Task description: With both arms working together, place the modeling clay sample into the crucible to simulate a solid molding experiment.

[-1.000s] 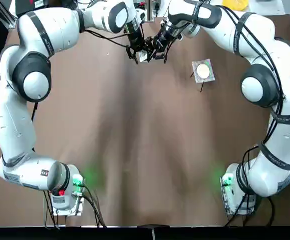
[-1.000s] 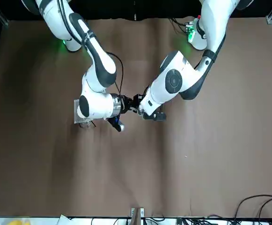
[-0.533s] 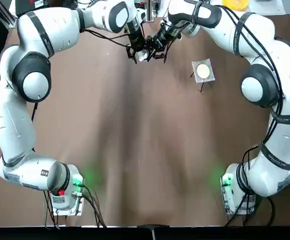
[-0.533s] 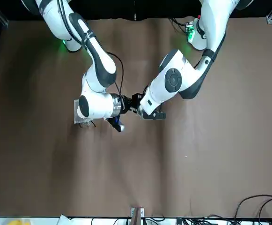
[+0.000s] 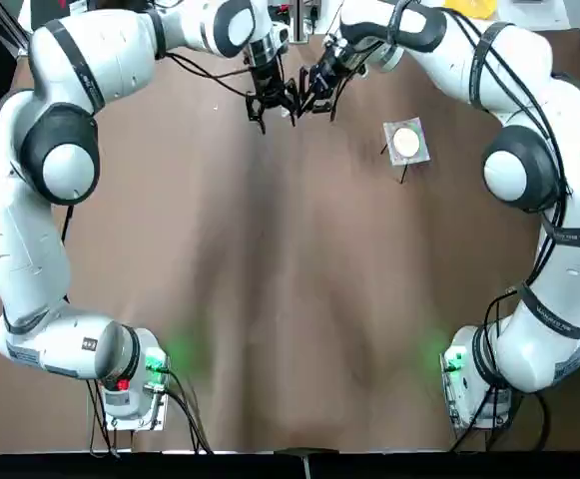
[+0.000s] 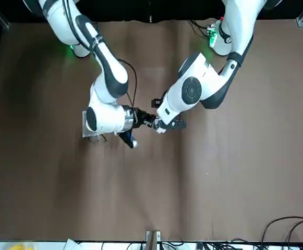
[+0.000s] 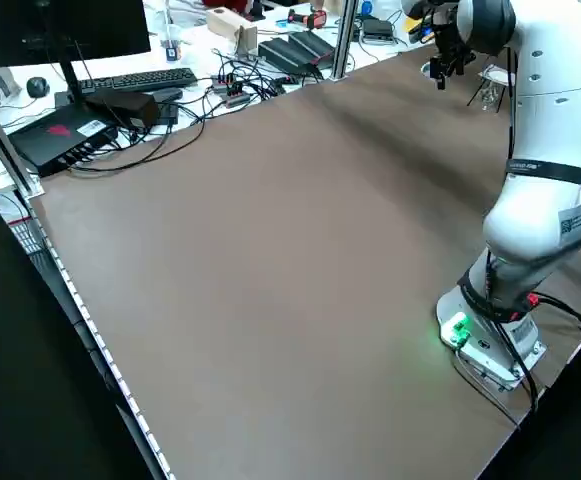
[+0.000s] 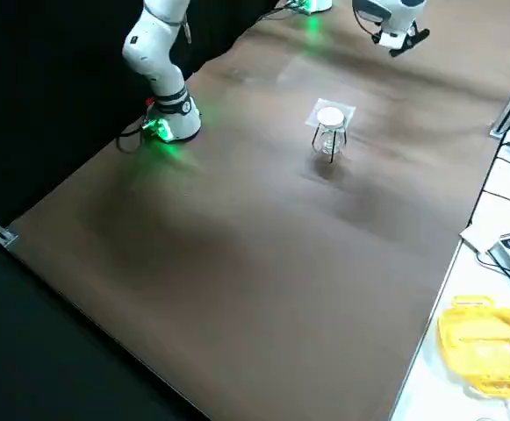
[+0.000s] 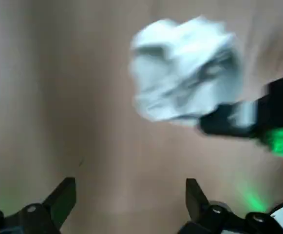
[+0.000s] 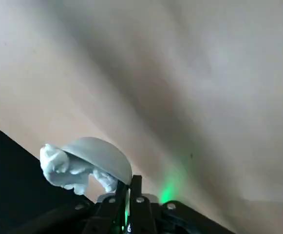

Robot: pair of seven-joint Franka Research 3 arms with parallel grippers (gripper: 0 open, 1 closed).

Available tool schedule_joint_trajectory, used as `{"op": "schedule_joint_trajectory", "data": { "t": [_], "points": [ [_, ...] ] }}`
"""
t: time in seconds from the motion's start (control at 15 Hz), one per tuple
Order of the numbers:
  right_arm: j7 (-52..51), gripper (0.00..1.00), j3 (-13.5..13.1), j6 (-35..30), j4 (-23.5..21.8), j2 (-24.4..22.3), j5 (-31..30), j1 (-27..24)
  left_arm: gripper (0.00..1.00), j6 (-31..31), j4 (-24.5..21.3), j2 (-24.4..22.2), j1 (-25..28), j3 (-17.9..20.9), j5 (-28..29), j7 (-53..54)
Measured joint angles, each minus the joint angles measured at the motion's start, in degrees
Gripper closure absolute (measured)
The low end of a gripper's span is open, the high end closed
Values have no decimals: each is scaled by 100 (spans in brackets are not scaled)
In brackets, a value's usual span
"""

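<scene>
While the right tool (image 10: 126, 189) clamps the crucible (image 10: 104, 156), the clay sample (image 10: 63, 170) sits at its rim.
Both hang beyond the plate stand's (image 5: 406, 142) left-arm side; the left tool (image 9: 129, 195), spread empty, should probably back gently outward.

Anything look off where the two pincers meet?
Yes: at the right pincer, the clay sample is visible inside the crucible it holds, bulging past the rim. The left pincer hangs open and empty nearby.

brown table (image 5: 290, 299), silvery legged plate (image 5: 406, 142) standing on it, both arm bases
</scene>
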Motion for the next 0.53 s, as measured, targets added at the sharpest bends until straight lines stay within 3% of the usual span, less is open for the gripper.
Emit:
{"op": "schedule_joint_trajectory", "data": {
  "t": [0.2,0.53],
  "points": [
    [-375,96,-13,-667,6,0,2,-575,0,-767,39,-354,228,-9,0,0],
    [-1080,96,-32,-1653,22,0,-3,-1368,0,-1258,40,-835,791,-23,535,355]
  ]
}}
